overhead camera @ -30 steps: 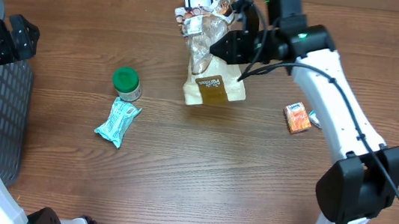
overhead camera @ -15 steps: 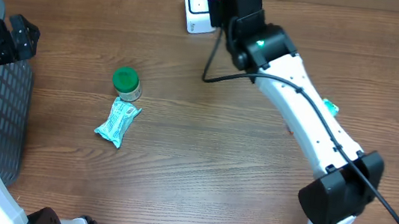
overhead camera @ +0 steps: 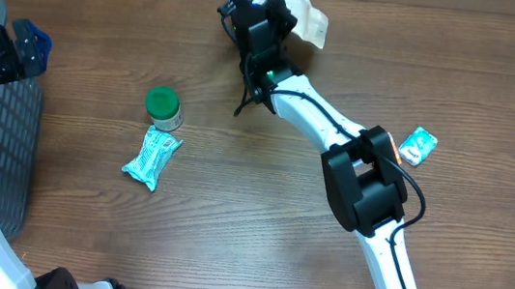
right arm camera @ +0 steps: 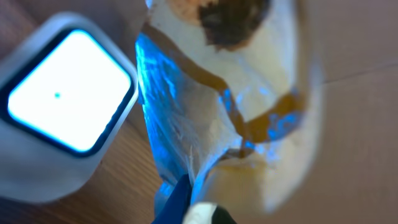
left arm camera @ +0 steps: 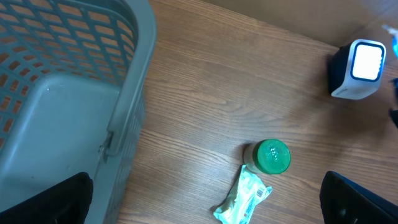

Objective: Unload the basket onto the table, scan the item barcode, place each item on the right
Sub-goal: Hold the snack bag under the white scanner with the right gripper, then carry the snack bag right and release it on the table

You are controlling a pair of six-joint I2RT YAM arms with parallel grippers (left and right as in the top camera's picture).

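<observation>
Clear plastic sits crinkled in the clenched jaws of my right gripper [right arm camera: 188, 204]: I've got the bag [right arm camera: 249, 93] pinched and held up at the far edge of the wooden table [overhead camera: 229, 219], its brown-banded face just beside the scanner [right arm camera: 62, 112] and its glowing white window. Over by the grey basket [left arm camera: 127, 93], my left gripper [overhead camera: 23, 48] hangs spread wide, holding nothing.

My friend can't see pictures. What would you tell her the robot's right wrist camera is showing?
A crinkly clear plastic bag with a tan and brown label fills most of the view, pinched at the bottom edge by the right hand. Just left of it sits a small white scanner with a bright glowing square screen, and blue light shines on the bag.
</observation>
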